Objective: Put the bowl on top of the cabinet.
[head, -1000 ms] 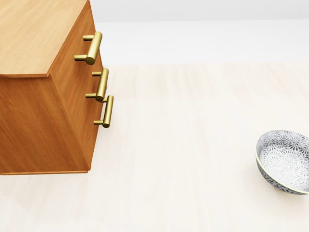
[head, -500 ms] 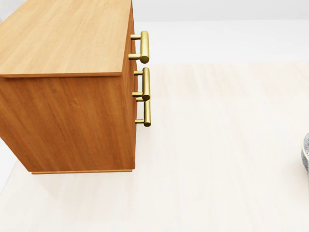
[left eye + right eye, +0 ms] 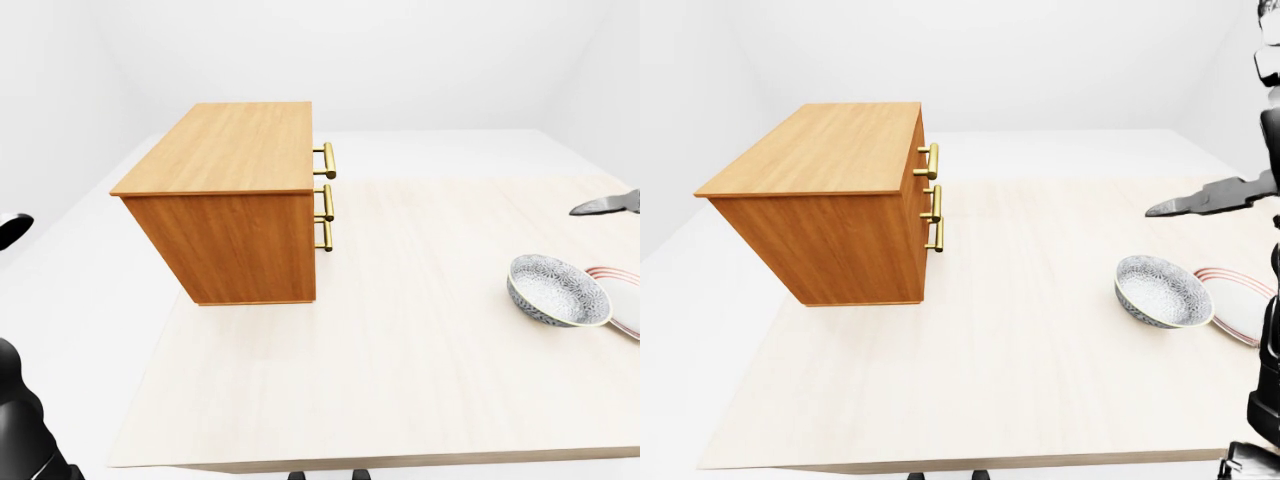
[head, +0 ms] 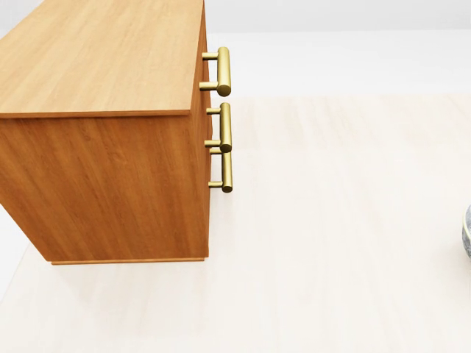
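A wooden cabinet (image 3: 230, 200) with three brass handles (image 4: 223, 118) on its right face stands at the left of a pale table (image 3: 400, 380); its flat top is bare. The patterned grey-white bowl (image 3: 1163, 291) sits upright on the table far to the right, and the head view shows only a sliver of the bowl (image 4: 468, 232) at its right edge. My right hand (image 3: 1215, 197) hangs above and beyond the bowl, stretched out flat, holding nothing. A black shape at the left edge of the left-eye view is part of my left arm (image 3: 12, 230); its fingers are hidden.
A white plate (image 3: 1240, 305) with a pink rim lies just right of the bowl, touching or nearly touching it. The table's near edge (image 3: 350, 462) runs along the bottom of the eye views. White floor and walls surround the table.
The head camera has turned left: the cabinet slid right in the picture and the bowl slipped to the right edge. Over the last half second the view barely shifted.
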`<state>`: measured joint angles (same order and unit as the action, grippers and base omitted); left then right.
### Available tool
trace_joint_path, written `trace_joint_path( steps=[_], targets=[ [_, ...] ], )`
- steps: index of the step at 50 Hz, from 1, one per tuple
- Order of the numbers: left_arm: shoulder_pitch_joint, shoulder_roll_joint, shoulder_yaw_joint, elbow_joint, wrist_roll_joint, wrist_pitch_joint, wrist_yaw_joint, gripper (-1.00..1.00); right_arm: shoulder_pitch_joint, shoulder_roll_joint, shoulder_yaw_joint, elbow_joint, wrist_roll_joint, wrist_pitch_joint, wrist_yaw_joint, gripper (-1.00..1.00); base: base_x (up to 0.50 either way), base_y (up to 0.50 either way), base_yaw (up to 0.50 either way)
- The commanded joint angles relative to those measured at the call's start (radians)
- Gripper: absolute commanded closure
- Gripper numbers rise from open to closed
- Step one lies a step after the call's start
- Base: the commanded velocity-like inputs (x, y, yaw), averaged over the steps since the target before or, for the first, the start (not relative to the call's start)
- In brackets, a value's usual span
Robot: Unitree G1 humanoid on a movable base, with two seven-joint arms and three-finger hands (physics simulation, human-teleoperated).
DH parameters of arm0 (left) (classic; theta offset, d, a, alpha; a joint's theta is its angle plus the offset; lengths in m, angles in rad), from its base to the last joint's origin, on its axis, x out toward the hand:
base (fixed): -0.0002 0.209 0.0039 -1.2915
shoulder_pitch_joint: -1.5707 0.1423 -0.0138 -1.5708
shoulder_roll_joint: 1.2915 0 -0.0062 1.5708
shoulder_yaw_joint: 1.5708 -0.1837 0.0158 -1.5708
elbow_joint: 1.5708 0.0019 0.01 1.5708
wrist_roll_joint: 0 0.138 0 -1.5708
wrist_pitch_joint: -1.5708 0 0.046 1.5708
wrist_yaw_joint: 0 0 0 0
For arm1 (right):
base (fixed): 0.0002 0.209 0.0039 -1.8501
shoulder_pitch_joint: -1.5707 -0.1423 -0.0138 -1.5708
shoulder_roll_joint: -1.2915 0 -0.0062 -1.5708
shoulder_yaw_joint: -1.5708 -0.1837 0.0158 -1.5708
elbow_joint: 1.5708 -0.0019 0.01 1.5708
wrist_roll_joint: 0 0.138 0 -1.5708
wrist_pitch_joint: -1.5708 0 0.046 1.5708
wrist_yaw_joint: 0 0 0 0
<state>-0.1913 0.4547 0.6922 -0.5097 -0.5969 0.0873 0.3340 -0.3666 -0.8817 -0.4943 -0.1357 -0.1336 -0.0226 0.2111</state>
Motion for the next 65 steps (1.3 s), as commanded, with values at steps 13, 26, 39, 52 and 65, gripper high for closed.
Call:
trace_joint_path(
  steps=[13, 26, 39, 52, 65],
  targets=[
    [-0.006, 0.005, 0.001, -0.005, 0.0, 0.0, 0.004, -1.0, -0.476, -0.27, 0.28, 1.285, -0.639, -0.002, 0.244, -1.0, 0.0, 0.0, 0.0],
    [-0.005, 0.003, 0.0, -0.008, 0.001, 0.0, 0.003, -1.0, -0.395, -0.251, 0.281, 1.291, -0.618, 0.023, 0.308, -1.0, 0.0, 0.0, 0.0],
    [-0.006, 0.004, -0.001, -0.009, 0.003, 0.0, 0.003, -1.0, -0.384, -0.255, 0.28, 1.279, -0.616, 0.027, 0.331, -1.0, 0.0, 0.0, 0.0],
    [-0.006, 0.002, -0.001, -0.002, 0.005, 0.0, 0.001, -1.0, -0.385, -0.185, 0.294, 1.284, -0.63, 0.041, 0.308, -1.0, 0.0, 0.0, 0.0],
    [-0.005, -0.001, -0.006, 0.0, 0.011, 0.0, 0.0, -1.0, -0.319, -0.134, 0.296, 1.264, -0.62, 0.032, 0.338, -1.0, 0.0, 0.0, 0.0]
  ],
)
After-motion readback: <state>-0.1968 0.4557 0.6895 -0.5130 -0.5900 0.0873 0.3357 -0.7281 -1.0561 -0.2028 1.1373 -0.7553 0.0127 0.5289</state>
